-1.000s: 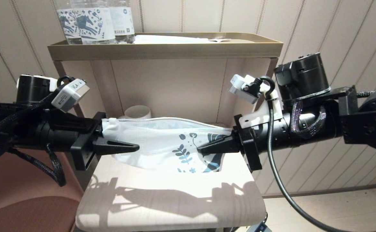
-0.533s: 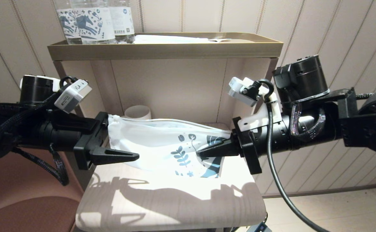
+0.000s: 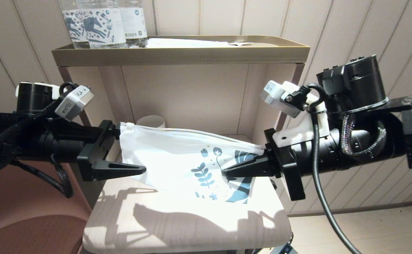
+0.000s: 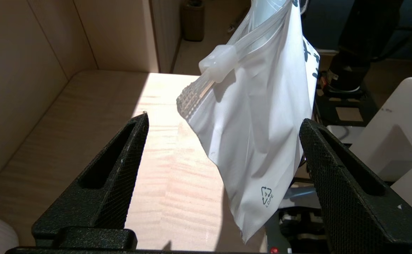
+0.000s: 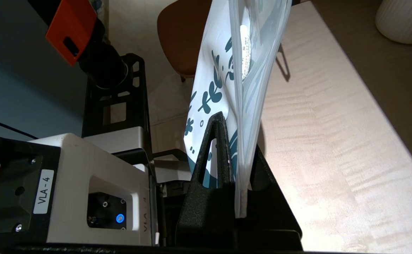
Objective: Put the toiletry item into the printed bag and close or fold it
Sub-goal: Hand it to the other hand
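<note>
The printed bag, white with dark blue leaves, hangs above the wooden shelf. My right gripper is shut on the bag's printed end, pinching its edge. A thin white packet, the toiletry item, shows through the bag's clear side, inside it. My left gripper is open at the bag's other end. The white zip slider and a plain corner hang between its fingers, and I cannot tell whether the bag touches them.
A white ribbed mug stands at the back of the shelf. Blue-printed water bottles and a flat white item rest on the top tray. A brown chair is at the lower left.
My right gripper has moved right and nearer, drawing the bag with it. The bag now hangs flatter. My left gripper has slipped a little left and is opening wider.
</note>
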